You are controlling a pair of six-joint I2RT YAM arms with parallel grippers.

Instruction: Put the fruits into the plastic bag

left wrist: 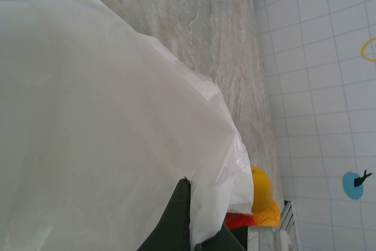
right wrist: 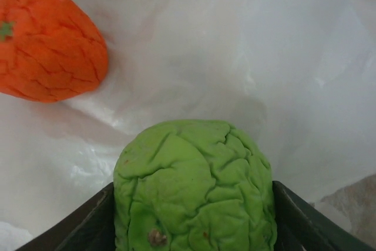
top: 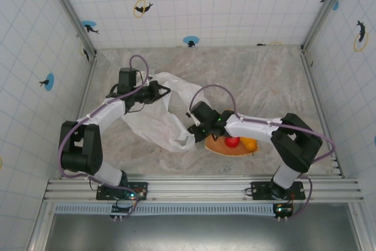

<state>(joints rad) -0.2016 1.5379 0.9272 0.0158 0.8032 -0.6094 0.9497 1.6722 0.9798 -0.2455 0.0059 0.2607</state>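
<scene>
The plastic bag lies crumpled at the table's middle left, its mouth facing right. My left gripper is shut on the bag's upper edge; in the left wrist view the white film runs between its dark fingers. My right gripper reaches into the bag's mouth. It is closing on a wrinkled green fruit, with a finger at each side. An orange fruit lies on the bag's film ahead of it. A red fruit and a yellow fruit sit outside the bag.
The red and yellow fruits rest on a flat orange tray just right of the bag, under my right forearm. Tiled walls with dolphin stickers close in the marbled table on three sides.
</scene>
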